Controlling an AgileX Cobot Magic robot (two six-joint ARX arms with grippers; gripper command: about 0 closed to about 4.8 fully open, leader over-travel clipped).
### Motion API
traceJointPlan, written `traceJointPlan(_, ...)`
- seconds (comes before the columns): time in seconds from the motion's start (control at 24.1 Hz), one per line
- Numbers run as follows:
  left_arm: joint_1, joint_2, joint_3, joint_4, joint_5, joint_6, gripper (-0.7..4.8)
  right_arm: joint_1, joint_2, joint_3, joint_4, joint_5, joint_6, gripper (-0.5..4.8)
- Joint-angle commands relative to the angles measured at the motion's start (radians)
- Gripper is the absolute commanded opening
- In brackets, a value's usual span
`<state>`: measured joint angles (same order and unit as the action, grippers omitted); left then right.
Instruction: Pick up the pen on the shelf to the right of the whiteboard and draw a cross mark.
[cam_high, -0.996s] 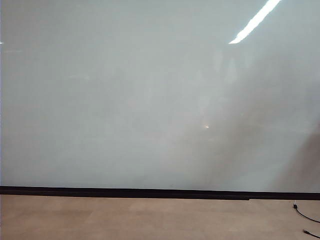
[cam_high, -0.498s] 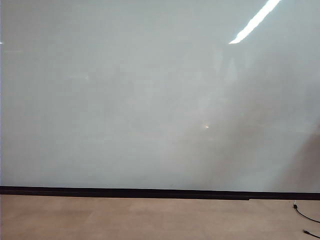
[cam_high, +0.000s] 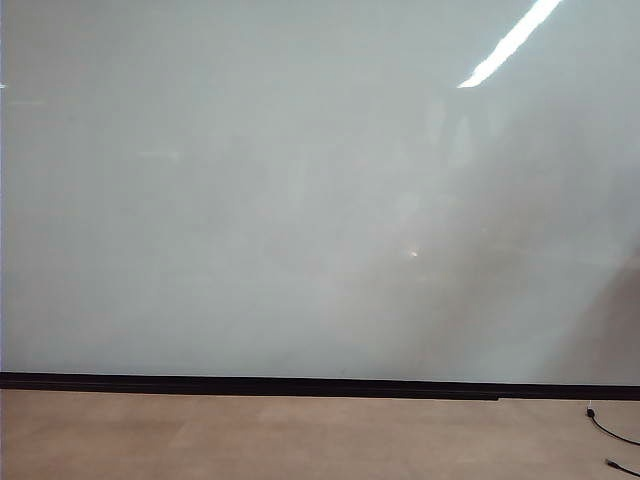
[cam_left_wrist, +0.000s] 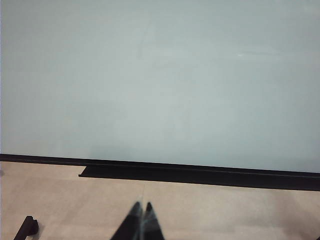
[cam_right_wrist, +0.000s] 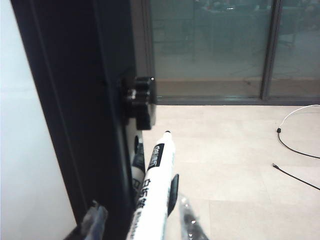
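The exterior view matches the earlier one: the glossy whiteboard (cam_high: 300, 200), blank, above its black strip, with neither arm in sight. The left wrist view shows the left hand (cam_left_wrist: 141, 220), fingertips together, over pale floor before the board. Only the right wrist view shows the pen (cam_right_wrist: 152, 195), a slim white barrel between the right hand's (cam_right_wrist: 142, 222) parted fingers, beside the board's dark frame (cam_right_wrist: 75, 110); whether they clamp it I cannot tell.

The pale beige tiled floor (cam_high: 300, 435) is running along the foot of the large glossy grey-white whiteboard (cam_high: 300, 200), meeting the thin black strip on its lower edge. A thin black cable (cam_high: 612, 432) is lying on the floor near the board's right end. In the right wrist view, cables, one white and one dark, are trailing across the same tiles.
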<state>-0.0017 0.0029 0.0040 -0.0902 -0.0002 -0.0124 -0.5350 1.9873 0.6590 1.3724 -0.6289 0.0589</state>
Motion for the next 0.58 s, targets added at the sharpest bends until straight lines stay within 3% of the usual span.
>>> traceJointPlan(0.04, 0.0, 0.0, 0.003, 0.009, 0.003, 0.005, -0.04, 0.0, -0.003, 0.002, 0.021, -0.002, 0.002, 1.96)
traceJointPlan(0.21, 0.0, 0.0, 0.003, 0.009, 0.003, 0.004, -0.05, 0.0, -0.003, 0.002, 0.024, 0.0, 0.002, 1.96)
traceJointPlan(0.29, 0.0, 0.0, 0.003, 0.009, 0.003, 0.005, -0.04, 0.0, -0.003, 0.002, 0.026, -0.001, 0.002, 1.53)
traceJointPlan(0.37, 0.0, 0.0, 0.003, 0.009, 0.003, 0.004, -0.04, -0.001, -0.003, 0.002, 0.036, -0.003, 0.006, 0.17)
traceJointPlan(0.41, 0.0, 0.0, 0.003, 0.009, 0.003, 0.004, -0.05, -0.001, -0.003, 0.002, 0.037, -0.003, 0.006, -0.05)
traceJointPlan(0.58, 0.0, 0.0, 0.003, 0.009, 0.003, 0.005, -0.04, -0.002, -0.003, 0.002, 0.039, -0.006, 0.012, -0.05)
